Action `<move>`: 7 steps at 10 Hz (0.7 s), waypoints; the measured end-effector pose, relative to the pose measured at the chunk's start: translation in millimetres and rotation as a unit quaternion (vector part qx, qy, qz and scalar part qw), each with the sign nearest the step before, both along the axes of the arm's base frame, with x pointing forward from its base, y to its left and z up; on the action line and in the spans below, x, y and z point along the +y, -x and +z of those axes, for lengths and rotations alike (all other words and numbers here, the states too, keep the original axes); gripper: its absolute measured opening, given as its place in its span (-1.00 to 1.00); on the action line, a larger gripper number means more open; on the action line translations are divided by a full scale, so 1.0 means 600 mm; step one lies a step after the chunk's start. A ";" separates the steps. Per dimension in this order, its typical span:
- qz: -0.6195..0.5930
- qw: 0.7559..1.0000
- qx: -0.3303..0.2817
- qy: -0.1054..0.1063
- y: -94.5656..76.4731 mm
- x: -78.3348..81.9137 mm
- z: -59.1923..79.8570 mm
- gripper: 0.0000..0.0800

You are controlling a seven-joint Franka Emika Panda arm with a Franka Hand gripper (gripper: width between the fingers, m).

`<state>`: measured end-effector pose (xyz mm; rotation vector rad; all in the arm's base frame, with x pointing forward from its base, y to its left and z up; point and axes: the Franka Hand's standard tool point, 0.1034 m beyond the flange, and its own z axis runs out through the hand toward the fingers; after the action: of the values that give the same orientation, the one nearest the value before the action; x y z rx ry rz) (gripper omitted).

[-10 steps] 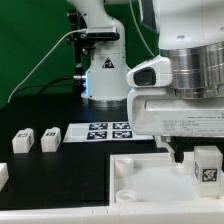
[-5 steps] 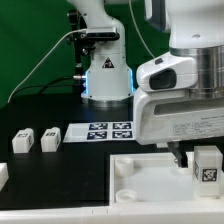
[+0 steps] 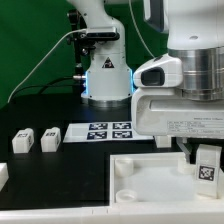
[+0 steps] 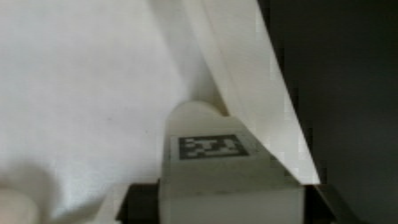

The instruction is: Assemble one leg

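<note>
- My arm (image 3: 185, 75) fills the upper right of the exterior view, a broad white and grey body that hides much of the table behind it.
- The black table (image 3: 60, 105) runs across the middle of that frame, with a green backdrop at the upper left.
- A second white robot base (image 3: 103, 70) stands at the upper middle, behind everything else, with a cable trailing off toward the left edge.
- The large white panel (image 3: 150, 180) lies at the lower right of the exterior view, with a round socket near its left corner; in the wrist view its pale surface (image 4: 89, 90) takes up most of the frame.
- The marker board (image 3: 108, 131) lies flat at the middle, just behind the panel and partly hidden by my arm.
- The leg (image 3: 207, 166) I am turning is at the right edge of the exterior view, upright over the panel, marker facing the camera; the wrist view shows it (image 4: 214, 150) at the lower middle.
- My gripper (image 3: 200, 152) is clamped on that leg, fingers pressed against its sides.
- Two spare legs (image 3: 36, 141) sit side by side on the table at the left, well apart from the panel.
- Another white block (image 3: 3, 174) shows at the lower left edge, cut off by the frame.
</note>
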<state>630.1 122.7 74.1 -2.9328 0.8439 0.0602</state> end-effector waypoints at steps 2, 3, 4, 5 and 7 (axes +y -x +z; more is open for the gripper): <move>-0.168 0.986 0.011 -0.007 -0.003 -0.003 -0.002 -0.25; -0.253 0.967 0.014 -0.015 -0.002 -0.004 -0.005 -0.25; -0.360 0.932 0.020 -0.028 -0.002 -0.001 -0.006 -0.25; -0.435 0.899 0.028 -0.038 -0.002 0.003 -0.007 -0.25; -0.510 0.858 0.043 -0.045 -0.001 0.008 -0.009 -0.26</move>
<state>631.0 127.3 68.8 -2.0341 2.1751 0.1428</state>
